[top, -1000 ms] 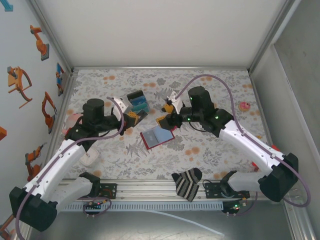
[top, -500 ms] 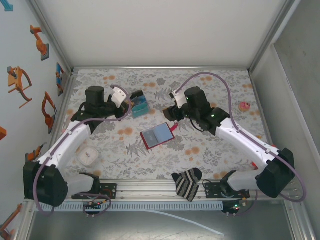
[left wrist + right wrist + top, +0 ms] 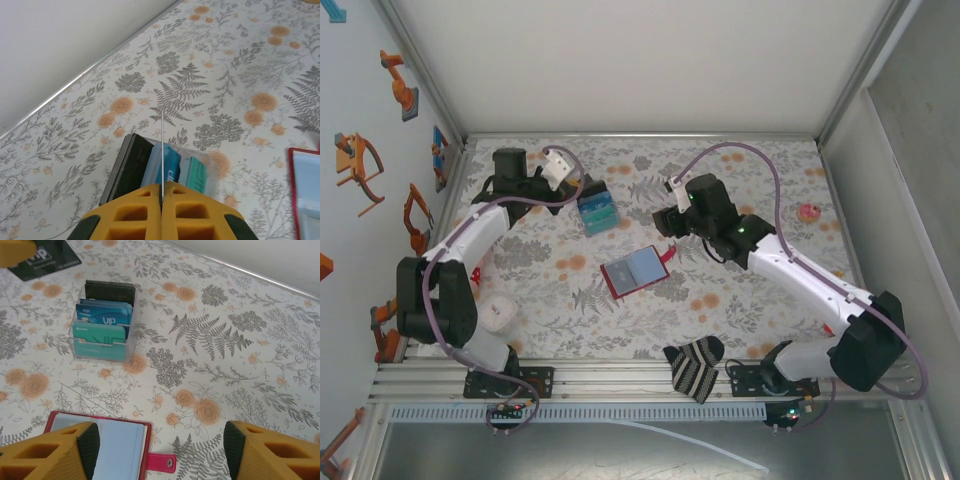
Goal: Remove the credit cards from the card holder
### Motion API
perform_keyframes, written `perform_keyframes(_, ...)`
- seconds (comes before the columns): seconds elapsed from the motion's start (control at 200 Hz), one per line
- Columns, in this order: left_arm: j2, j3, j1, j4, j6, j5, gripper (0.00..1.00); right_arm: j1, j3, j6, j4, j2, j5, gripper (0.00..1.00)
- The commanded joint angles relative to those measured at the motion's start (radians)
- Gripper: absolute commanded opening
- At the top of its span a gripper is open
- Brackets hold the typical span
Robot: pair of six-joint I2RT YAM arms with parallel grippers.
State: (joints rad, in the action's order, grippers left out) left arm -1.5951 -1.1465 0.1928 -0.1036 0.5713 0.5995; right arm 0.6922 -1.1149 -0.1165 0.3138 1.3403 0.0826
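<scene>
Striped black-and-white sock [image 3: 695,368] lay at the near edge of the floral-patterned table [image 3: 740,300], right of centre. A small white round object [image 3: 498,312] sat near the left edge, well apart from everything else.

Mid-table: the small red folding card holder [image 3: 635,271] lay open and flat, pale blue inside facing up, its short red closing tab [image 3: 162,461] pointing toward the right arm. From my views I could not tell whether a card sat in its slots.

My right gripper [image 3: 160,455] hung well above the holder's tab side with its jaws spread wide and nothing between them. It was not touching the holder.

Beyond the holder, to its left, stood a clear plastic box [image 3: 597,210]. It held the credit cards [image 3: 102,322] upright in rows: teal in front, blue marked VIP behind, a dark one at the back.

My left gripper [image 3: 162,192] was near the box, on its far left side, with the jaws pressed together on a thin dark card [image 3: 47,262]. The left wrist camera saw that card edge-on, as a fine line rising from between the fingers.

Far right, a small pink ring-shaped object [image 3: 809,212] lay alone.
</scene>
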Motion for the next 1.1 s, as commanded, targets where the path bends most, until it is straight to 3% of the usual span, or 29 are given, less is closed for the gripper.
perform_keyframes(0.0,-0.057,-0.069,-0.009,-0.007,0.084,0.056,0.0,0.001,-0.002,-0.029,0.021,0.023,0.042,0.66)
perform_keyframes(0.581,-0.379,-0.344,-0.004,-0.129,0.208,0.113,0.0,0.001,-0.007,-0.06,0.011,0.068,0.049,0.66)
perform_keyframes(1.097,-0.465,-0.416,0.001,-0.274,0.332,0.119,0.0,0.001,-0.024,-0.063,0.018,0.104,0.057,0.66)
